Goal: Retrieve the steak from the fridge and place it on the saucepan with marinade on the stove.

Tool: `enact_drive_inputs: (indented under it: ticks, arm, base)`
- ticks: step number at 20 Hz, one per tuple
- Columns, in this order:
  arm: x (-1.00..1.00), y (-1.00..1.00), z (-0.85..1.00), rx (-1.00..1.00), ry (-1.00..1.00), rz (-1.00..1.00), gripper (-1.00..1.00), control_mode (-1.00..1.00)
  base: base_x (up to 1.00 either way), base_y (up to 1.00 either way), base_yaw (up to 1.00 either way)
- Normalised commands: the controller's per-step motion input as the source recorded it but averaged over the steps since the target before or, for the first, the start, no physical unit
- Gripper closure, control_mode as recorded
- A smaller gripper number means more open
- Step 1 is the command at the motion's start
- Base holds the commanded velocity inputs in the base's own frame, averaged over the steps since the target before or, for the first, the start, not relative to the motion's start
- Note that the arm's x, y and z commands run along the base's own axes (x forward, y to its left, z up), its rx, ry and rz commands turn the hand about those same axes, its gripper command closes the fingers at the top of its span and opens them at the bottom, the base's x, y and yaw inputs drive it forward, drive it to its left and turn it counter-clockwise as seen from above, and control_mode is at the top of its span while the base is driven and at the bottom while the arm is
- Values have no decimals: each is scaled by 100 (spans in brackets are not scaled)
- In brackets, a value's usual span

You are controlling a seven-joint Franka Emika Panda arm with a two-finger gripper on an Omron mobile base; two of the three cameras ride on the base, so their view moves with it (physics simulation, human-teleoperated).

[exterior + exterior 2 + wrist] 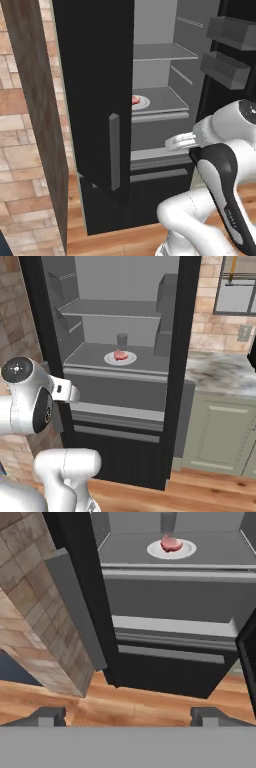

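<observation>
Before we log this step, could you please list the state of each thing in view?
fridge: door open, shelves exposed
steak: on the white plate, untouched
white plate: resting on the middle fridge shelf
hand: open, empty, outside the fridge

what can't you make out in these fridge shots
- Steak in the left base view: half hidden behind the fridge door; only its right edge on the plate shows.
- Grey cylinder behind the plate in the right base view: too small to identify; in the hand view the top edge cuts it off.
- Tool in the hand view: open, only fingertips visible.
</observation>
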Motion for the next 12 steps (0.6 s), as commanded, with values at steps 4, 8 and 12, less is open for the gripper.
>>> enact_drive_inputs:
  ticks: [4,8,12]
  arm:
    - [0,-50,-13,-3,-37,19,-100,-100]
    - [0,-3,-2,0,-50,17,-100,-100]
    - [0,11,0,0,-41,6,-100,-100]
  base:
    - [0,0,0]
    - [0,0,0]
    - [0,0,0]
